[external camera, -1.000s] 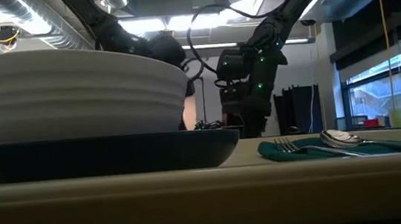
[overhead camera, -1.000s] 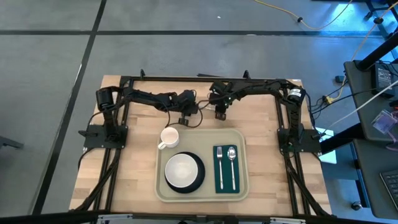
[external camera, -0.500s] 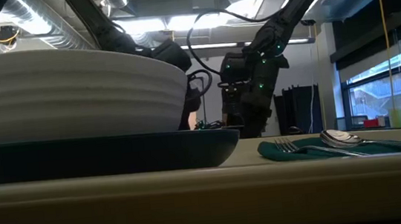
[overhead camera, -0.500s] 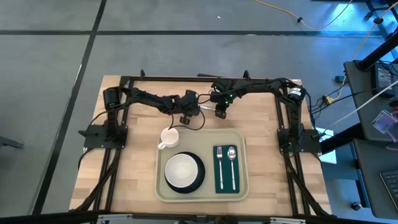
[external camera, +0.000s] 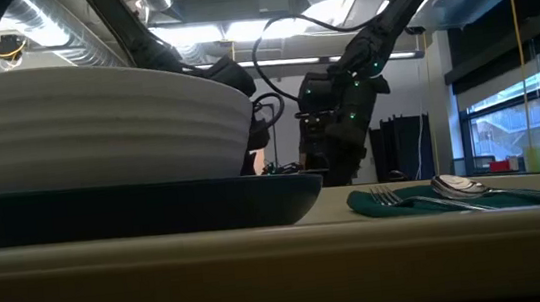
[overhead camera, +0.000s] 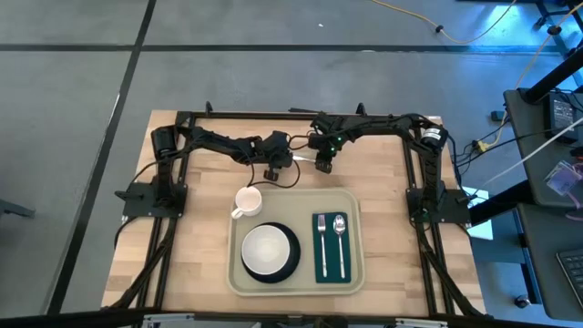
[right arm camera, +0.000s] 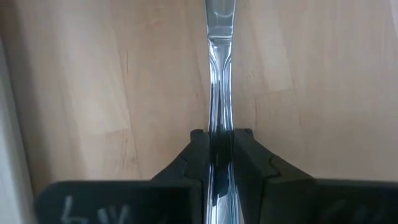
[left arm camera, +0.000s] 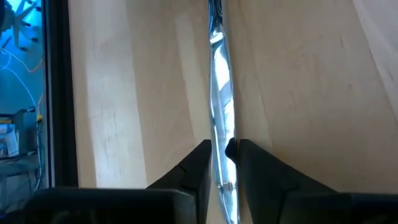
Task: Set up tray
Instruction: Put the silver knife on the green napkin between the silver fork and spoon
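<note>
Tabletop: one tray (overhead camera: 355, 273), one tool gripping cutlery, another closing on it.

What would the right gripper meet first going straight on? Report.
Probably the wooden table: the right gripper, shut on a metal utensil, points at bare wood, so the utensil's far end would touch first. Depth unclear.

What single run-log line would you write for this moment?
right gripper: shut on utensil | left gripper: closing on utensil | both: above table, beyond tray
</note>
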`<state>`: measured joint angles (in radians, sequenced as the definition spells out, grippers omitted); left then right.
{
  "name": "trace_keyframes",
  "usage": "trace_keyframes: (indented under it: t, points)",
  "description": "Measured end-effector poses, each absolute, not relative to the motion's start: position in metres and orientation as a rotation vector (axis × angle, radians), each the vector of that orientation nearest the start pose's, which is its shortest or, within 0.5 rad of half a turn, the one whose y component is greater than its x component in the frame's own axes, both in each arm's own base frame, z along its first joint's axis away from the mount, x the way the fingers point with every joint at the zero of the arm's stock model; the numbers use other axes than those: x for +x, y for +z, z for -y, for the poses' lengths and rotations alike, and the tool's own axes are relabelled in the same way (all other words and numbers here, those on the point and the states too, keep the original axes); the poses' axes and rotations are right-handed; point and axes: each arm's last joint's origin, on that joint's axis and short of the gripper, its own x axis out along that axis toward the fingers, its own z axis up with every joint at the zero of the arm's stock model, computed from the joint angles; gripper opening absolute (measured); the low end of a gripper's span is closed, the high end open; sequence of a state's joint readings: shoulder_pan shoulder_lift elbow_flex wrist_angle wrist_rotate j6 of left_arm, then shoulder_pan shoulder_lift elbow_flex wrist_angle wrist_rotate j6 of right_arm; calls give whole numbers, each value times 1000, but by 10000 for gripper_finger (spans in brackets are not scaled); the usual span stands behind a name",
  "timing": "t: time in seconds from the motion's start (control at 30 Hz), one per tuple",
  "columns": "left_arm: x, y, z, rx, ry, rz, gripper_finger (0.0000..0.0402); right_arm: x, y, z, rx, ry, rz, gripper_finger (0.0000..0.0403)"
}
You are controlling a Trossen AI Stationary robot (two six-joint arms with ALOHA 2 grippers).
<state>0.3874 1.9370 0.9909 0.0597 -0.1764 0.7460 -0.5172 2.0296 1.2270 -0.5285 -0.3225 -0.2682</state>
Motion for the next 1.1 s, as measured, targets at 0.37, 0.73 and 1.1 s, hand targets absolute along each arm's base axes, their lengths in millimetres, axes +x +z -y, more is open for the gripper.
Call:
trace_keyframes:
  t: [0.37,0.73,1.1]
  points:
    - [338,111,-143,585,135,-1033,39,328,112,174,415,57,-1193,50]
    - [338,110,-142,589,93,-1031,5,327,111,173,461,81,-1179,50]
    - [336,109,-140,589,55,-1062,2,329,113,174,384,52,-1185,99]
